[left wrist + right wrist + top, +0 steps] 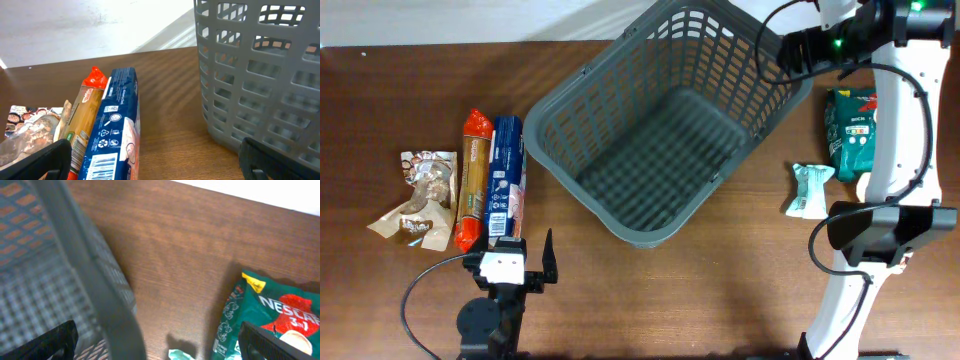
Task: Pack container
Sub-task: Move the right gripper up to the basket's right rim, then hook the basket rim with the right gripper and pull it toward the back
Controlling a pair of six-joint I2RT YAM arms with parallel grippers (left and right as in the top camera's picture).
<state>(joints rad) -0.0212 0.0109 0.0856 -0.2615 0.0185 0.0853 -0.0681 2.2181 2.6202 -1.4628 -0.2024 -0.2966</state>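
Note:
The container, a large dark grey lattice basket (660,130), sits tilted at the table's middle. It also shows in the left wrist view (260,80) and the right wrist view (95,280). My left gripper (516,255) is open and empty at the front left, its fingers (160,167) on either side of the near end of a blue packet (506,180) (112,135). My right gripper (784,52) is open at the basket's far right corner, and its fingers (160,345) straddle the rim without holding it.
An orange pasta packet (472,178) (85,115) lies beside the blue one, and a brown snack packet (420,195) (30,125) lies further left. A green Nescafe packet (850,130) (270,310) and a small mint-white packet (810,190) (182,355) lie right of the basket.

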